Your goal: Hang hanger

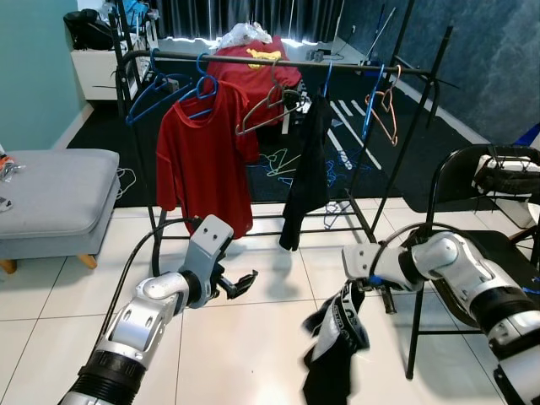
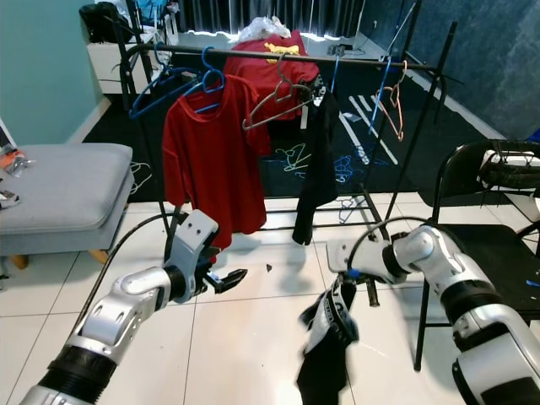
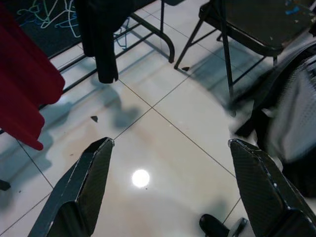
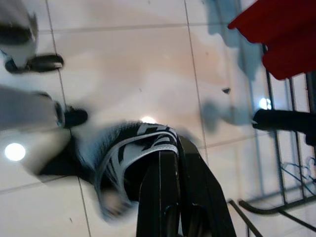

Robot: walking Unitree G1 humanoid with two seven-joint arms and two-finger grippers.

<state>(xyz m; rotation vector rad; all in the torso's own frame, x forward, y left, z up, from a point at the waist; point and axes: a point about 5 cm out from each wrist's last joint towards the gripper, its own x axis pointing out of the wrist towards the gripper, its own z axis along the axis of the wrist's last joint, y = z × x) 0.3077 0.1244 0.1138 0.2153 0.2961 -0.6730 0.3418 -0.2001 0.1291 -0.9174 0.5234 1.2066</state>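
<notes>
A: What's the right gripper (image 1: 348,295) got?

B: Its jaws are closed on a black-and-white garment (image 1: 333,346), which hangs limp below them, near right, over the tiled floor (image 1: 253,337). I can't make out a hanger inside it; the wrist view is blurred.

A: And the left?

B: My left gripper (image 1: 243,285) sits low at near left with jaws open, holding nothing.

A: How will that thing handle?

B: I'd judge it soft and light, so it will sag and swing. If there's a hanger in there, I'd want the hook itself, which is stiff.

A: Where does it go?

B: On the clothes rack's rail (image 1: 278,62), far centre, well apart from the jaws. A red T-shirt (image 1: 202,160) and a black garment (image 1: 308,169) hang there already.
</notes>
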